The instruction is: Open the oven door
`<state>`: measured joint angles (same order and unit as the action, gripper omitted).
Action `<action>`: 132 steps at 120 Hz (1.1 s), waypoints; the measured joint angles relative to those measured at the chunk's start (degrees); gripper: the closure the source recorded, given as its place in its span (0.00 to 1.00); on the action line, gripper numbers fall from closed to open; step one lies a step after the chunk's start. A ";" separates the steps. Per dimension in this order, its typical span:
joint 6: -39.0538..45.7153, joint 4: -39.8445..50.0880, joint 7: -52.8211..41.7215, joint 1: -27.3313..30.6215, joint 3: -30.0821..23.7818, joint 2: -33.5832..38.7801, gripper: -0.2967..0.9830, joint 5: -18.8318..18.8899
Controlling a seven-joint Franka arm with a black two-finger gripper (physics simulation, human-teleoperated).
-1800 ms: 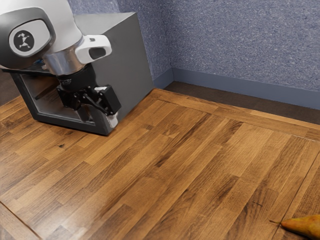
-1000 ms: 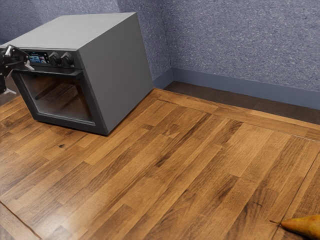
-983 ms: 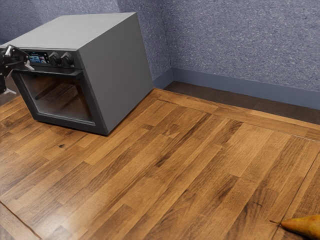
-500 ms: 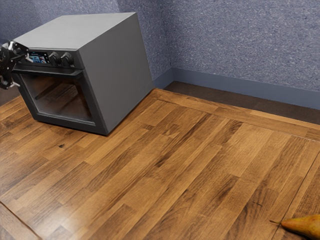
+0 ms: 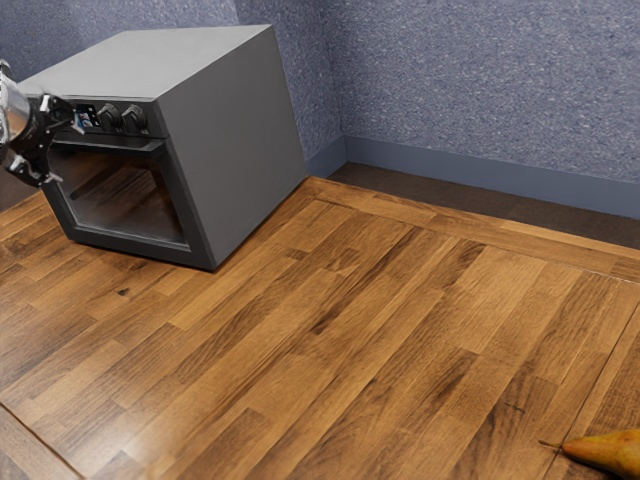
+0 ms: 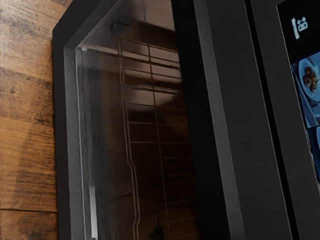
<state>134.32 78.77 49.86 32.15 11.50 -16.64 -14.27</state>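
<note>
No txt or nos. can be read; small white marks (image 6: 302, 23) are shown on oven display (image 6: 299, 48), upper rt. of wrist view.

yellow-brown pear (image 5: 607, 453) lying on the wooden bench (image 5: 330, 340) in the exterior view's lower right corner, stem (image 5: 551, 444) toward the exterior view's left, speckled blue-grey wall (image 5: 480, 80), blue baseboard (image 5: 480, 176), dark strip (image 5: 450, 200) between baseboard and bench
</note>
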 joint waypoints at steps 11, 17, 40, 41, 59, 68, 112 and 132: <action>0.34 0.10 0.50 -0.13 -0.04 -0.70 0.23 0.01; 0.52 0.70 0.76 -0.16 -0.05 -0.92 0.23 -0.05; 1.35 10.54 1.58 -0.40 -0.07 5.89 0.24 -0.23; 1.41 11.68 1.60 -0.36 -0.08 7.05 0.24 -0.10; 2.21 30.09 2.18 1.72 -0.56 25.80 0.23 3.18; 2.13 34.58 2.41 2.59 -2.43 32.19 0.23 4.01; -35.54 14.60 6.28 -28.15 -22.23 32.30 0.23 11.23; -43.97 15.61 5.73 -31.02 -22.17 29.49 0.23 11.58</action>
<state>90.35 94.38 55.60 1.13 -10.67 12.86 -2.69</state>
